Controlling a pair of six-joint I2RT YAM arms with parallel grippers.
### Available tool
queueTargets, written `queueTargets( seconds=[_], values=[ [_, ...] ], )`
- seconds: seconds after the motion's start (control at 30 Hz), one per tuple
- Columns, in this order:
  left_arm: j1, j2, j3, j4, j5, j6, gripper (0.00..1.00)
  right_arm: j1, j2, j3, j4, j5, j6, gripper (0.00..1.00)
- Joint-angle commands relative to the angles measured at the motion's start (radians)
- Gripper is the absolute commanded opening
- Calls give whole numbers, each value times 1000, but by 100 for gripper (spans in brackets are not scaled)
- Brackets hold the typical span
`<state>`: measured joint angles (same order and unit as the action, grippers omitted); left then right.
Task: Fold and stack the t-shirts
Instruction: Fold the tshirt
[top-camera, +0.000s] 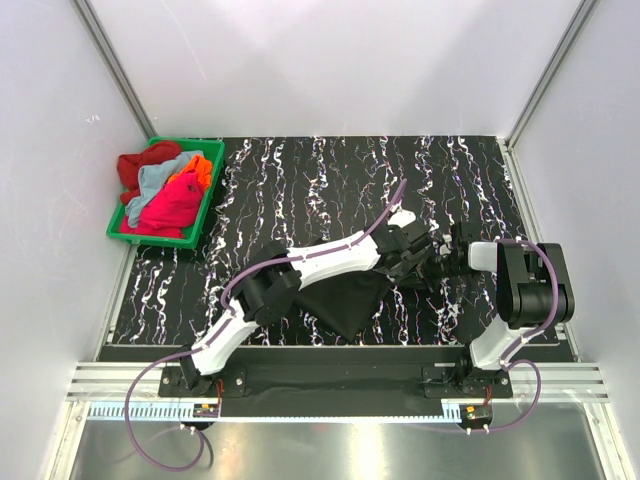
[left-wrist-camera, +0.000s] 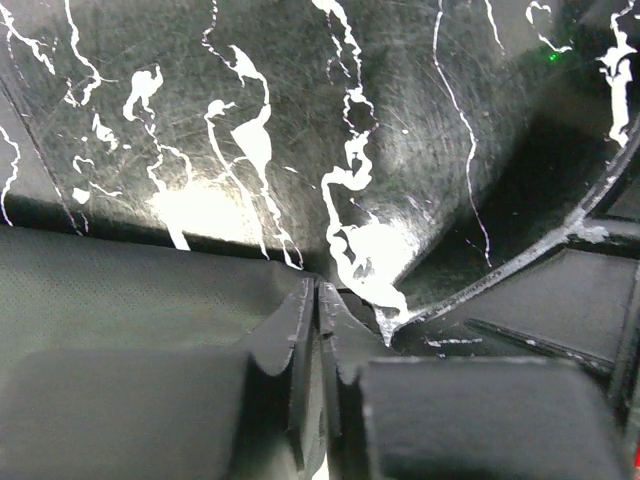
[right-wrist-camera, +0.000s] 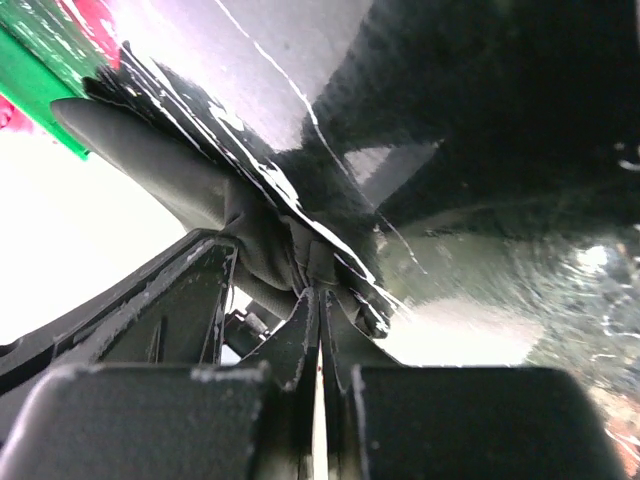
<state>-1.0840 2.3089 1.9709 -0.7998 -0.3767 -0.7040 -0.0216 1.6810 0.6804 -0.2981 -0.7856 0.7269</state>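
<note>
Black t-shirt lies partly under left arm, bin apart.

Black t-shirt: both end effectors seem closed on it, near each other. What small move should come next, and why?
Probably draw the left end effector and the right end effector apart sideways. Both look shut on the black t-shirt, close together. The cloth sits bunched in a crumpled wedge on the table, so the held edge likely needs stretching before any fold.
</note>
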Motion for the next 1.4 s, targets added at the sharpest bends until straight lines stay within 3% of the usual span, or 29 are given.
queueTargets(
  seconds=[0.0, 0.57, 0.77, 1.03, 1.37],
  values=[
    [7, -20, 11, 16, 5, 12, 3, 0, 11, 10, 20, -46, 42, 1],
    [7, -75, -32, 27, 18, -5, 0, 117, 19, 27, 34, 86, 78, 0],
    [7, -98, -44, 30, 13, 5, 0, 115, -82, 10, 11, 135, 68, 0],
    [7, -131, -41, 36, 10, 8, 0, 117, -231, 71, -150, 177, 6, 2],
    [7, -178, -89, 37, 1, 1, 0, 150, -126, 61, -85, 120, 20, 0]
  ],
)
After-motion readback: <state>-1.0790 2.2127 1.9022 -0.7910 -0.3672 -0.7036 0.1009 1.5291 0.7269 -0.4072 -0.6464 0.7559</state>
